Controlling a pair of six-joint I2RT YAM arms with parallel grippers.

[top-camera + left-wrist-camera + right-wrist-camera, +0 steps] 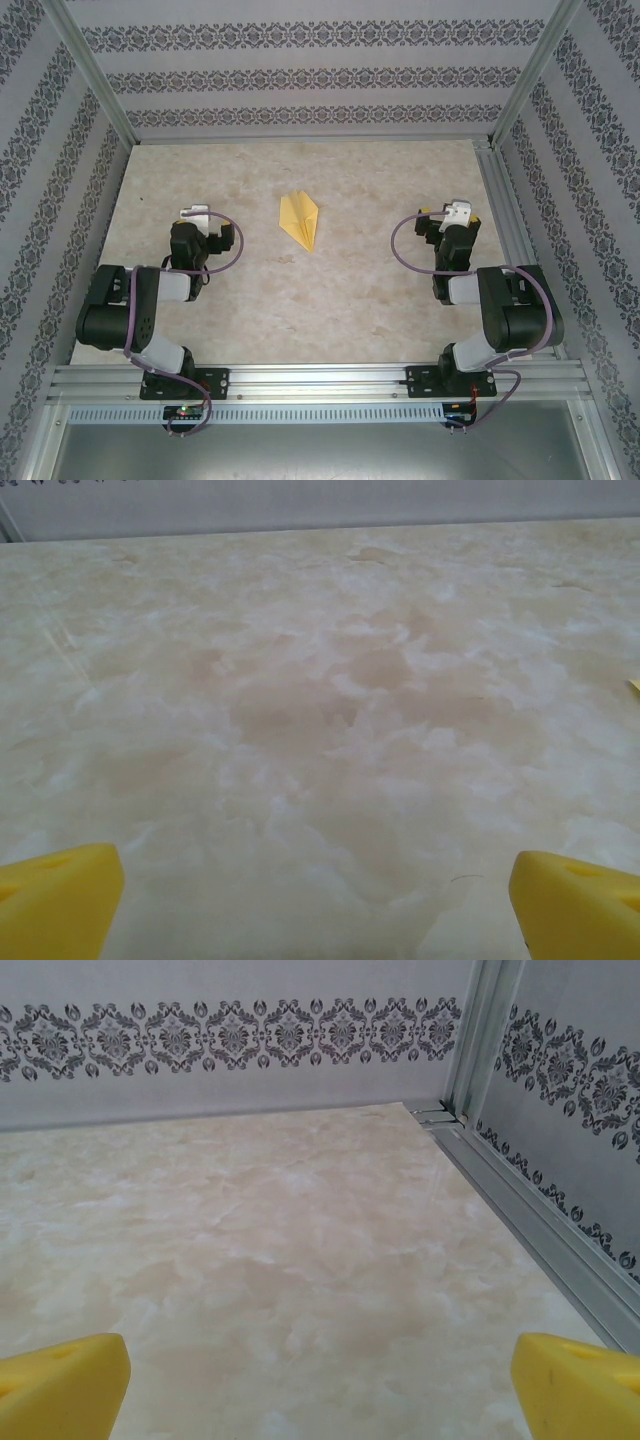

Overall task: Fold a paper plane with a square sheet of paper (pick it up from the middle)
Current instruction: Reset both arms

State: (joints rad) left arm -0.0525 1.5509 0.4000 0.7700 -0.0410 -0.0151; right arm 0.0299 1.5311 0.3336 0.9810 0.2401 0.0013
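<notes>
Lying flat on the beige marbled tabletop [350, 300]: small yellow folded paper plane [301, 219] | left gripper [315, 865] spread wide, well apart from it | right gripper [320, 1345] likewise spread wide.

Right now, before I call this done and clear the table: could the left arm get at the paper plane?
Probably yes. The paper plane lies flat mid-table, to the right of the left gripper, with just bare table between them. The jaws stand open and hold nothing.
</notes>
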